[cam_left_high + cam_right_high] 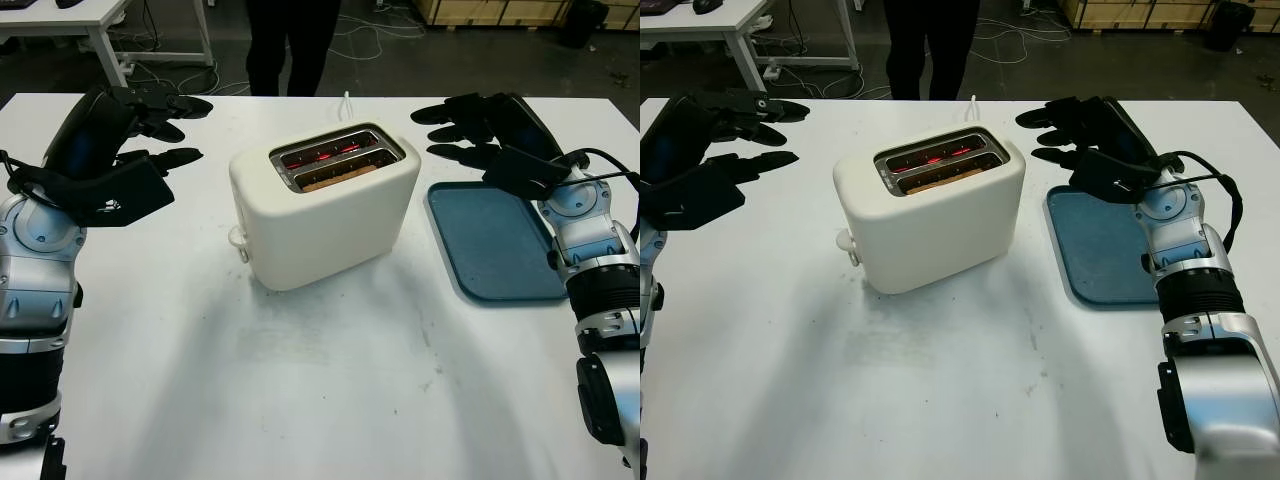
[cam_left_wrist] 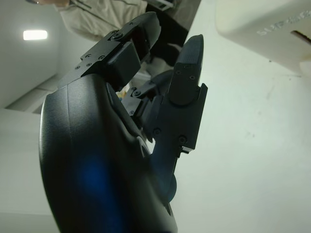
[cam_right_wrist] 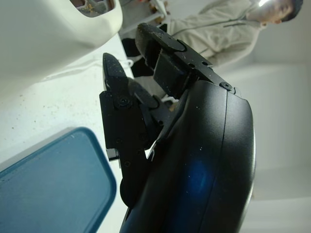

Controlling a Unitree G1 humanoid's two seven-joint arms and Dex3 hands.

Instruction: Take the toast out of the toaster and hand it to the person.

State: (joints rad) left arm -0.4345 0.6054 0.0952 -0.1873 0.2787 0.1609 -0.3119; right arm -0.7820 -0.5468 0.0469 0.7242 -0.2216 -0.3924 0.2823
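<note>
lab/workshop | dark floor with loose cables [image 1: 370, 40] | white worktables [image 1: 60, 20] | wooden pallets [image 1: 500, 10]

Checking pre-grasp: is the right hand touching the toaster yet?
Apart. The left eye view shows bare table between the right hand, open, and the toaster; the right eye view agrees.

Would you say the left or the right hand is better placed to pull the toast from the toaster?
Probably the right hand: open, nearer the toaster slots where the toast sits. The left hand, open too, is farther.
</note>
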